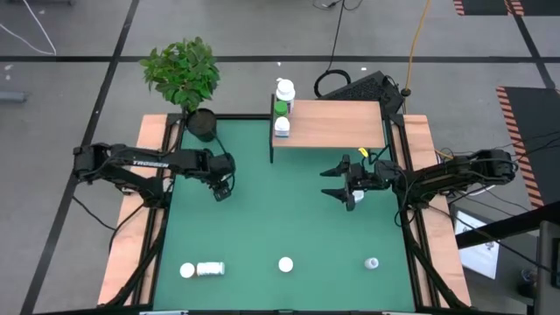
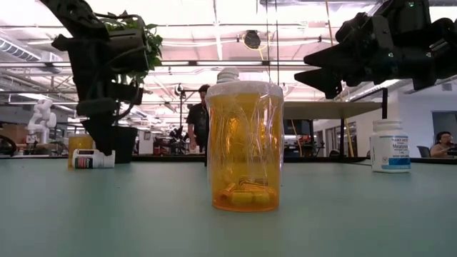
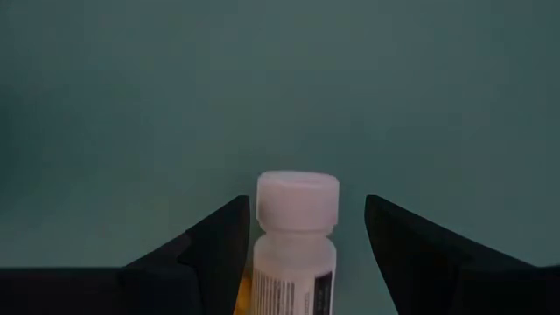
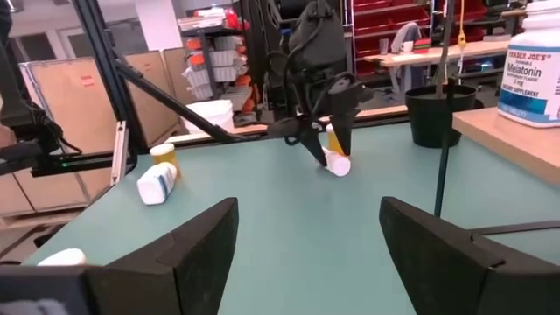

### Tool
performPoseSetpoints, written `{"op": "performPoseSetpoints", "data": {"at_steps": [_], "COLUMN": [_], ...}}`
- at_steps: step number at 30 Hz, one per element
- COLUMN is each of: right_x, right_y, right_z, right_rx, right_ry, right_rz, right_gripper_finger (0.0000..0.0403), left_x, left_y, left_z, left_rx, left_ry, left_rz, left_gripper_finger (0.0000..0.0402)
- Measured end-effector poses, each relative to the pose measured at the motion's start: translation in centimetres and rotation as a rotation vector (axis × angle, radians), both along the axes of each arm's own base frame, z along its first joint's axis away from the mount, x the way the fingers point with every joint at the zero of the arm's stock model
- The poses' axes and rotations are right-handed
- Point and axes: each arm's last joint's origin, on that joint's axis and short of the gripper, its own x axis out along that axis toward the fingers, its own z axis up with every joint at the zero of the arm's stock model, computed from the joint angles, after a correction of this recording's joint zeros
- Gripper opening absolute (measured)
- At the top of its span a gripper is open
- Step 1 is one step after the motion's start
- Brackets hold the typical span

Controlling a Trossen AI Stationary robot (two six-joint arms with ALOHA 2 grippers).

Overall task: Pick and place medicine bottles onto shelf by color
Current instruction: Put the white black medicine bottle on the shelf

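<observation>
Your left gripper (image 1: 222, 190) hangs over the left half of the green table mat (image 1: 289, 227), fingers part open around a small white-capped pill bottle (image 3: 296, 229) with an orange body and a printed label. In the left wrist view the bottle sits between the two dark fingers with its cap poking out past the tips, and in the right wrist view it rests on the mat. That is a light, stiff plastic bottle with smooth sides, so I'd judge it could slide or swing in the grip if you move sharply once it is held. There is no hold yet; the body below the cap looks like the right place.

Your right gripper (image 1: 347, 185) waits with fingers spread and empty, just in front of the light-brown wooden shelf (image 1: 337, 123). Three bottles already stand along the shelf's left edge, including a white pump-top bottle (image 1: 285, 89) and a green-capped one (image 1: 281, 108).

Still on the mat near the front edge: a white-capped orange vial (image 1: 286, 264), a small white bottle (image 1: 373, 262), a bottle lying on its side (image 1: 210, 269) and an upright one (image 1: 186, 271) just beside it. The upright ones should take a pinch round the body; the lying one may roll.
</observation>
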Motion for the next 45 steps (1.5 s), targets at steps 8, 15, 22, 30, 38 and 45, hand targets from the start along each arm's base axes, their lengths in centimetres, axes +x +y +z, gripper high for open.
{"op": "performPoseSetpoints", "data": {"at_steps": [8, 15, 22, 30, 38, 45], "right_x": [0.0, 0.0, 0.0, 0.0, 1.2, 5.2], "right_y": [0.0, 0.0, 0.0, 0.0, 0.3, 0.9], "right_z": [0.2, 0.4, 0.5, 0.5, 0.5, 0.4], "right_rx": [0.007, 0.01, 0.009, 0.009, 0.006, -0.07], "right_ry": [-0.02, -0.043, -0.054, -0.054, -0.029, 0.021], "right_rz": [0.0, -0.001, -0.001, -0.001, 0.027, 0.085], "right_gripper_finger": [0.0274, 0.0274, 0.0274, 0.0274, 0.0274, 0.0274], "left_x": [-0.3, -1.0, -0.8, 0.3, 2.5, 4.3], "left_y": [0.0, -0.2, -0.1, 0.1, 0.0, -1.2], "left_z": [-0.5, -1.7, -1.8, -1.4, -0.2, 1.4], "left_rx": [0.013, 0.008, 0.017, 0.041, -0.038, -0.11], "left_ry": [0.011, 0.017, -0.008, -0.123, -0.408, -0.657], "left_rz": [-0.001, 0.015, 0.016, -0.014, -0.187, -0.363], "left_gripper_finger": [0.0227, 0.0226, 0.016, 0.0153, 0.0153, 0.0151]}}
